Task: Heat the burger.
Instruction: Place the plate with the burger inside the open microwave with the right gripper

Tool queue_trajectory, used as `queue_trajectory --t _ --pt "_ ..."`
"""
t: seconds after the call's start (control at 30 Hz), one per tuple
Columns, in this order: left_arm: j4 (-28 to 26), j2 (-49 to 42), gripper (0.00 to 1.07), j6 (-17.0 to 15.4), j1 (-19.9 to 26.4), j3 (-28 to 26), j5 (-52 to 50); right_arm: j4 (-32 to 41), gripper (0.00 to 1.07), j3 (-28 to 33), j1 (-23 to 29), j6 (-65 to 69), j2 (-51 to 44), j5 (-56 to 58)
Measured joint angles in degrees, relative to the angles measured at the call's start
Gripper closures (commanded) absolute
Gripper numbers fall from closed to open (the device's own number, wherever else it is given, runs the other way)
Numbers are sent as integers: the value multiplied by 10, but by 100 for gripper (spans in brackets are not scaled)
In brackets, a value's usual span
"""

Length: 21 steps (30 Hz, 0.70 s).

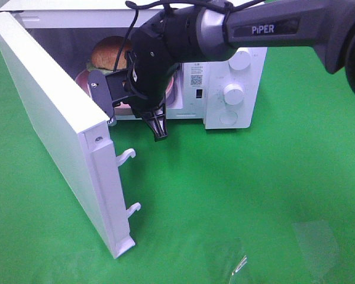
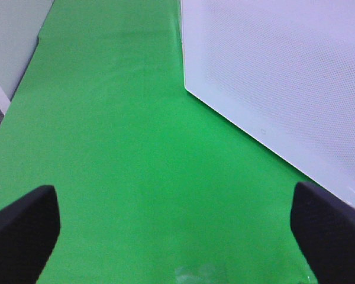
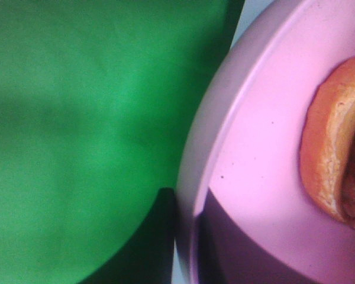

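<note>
right end effector (image 1: 159, 129) closed to a narrow tip, the pink plate's rim between its fingers; hangs at the open front of the microwave (image 1: 248, 77). burger (image 1: 109, 52) sits on that plate, inside. left end effector (image 2: 174, 236) spread wide, empty, over the desk (image 1: 254, 189). judgement: finish setting the plate inside and let go of it, clear the right arm from the doorway, then push the door (image 1: 53, 112) shut squarely. arm hides much of the plate; whether it lies fully inside, cannot tell.

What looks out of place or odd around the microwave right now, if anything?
Only the clear film lying crumpled on the green cloth, out in front of the microwave, looks stray. The burger sits upright on its pink plate inside, door open; nothing spilled or tipped.
</note>
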Motion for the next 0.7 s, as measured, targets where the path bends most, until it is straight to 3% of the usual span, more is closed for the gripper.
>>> queue_trajectory --t 0.33,0.6,0.7 --pt "0 0 9 0 0 0 0 -3 98 -16 0 3 12 -3" --pt "0 0 9 0 0 0 0 -6 75 -23 0 23 12 -40" --pt "0 0 9 0 0 0 0 -7 72 -23 0 25 12 -46"
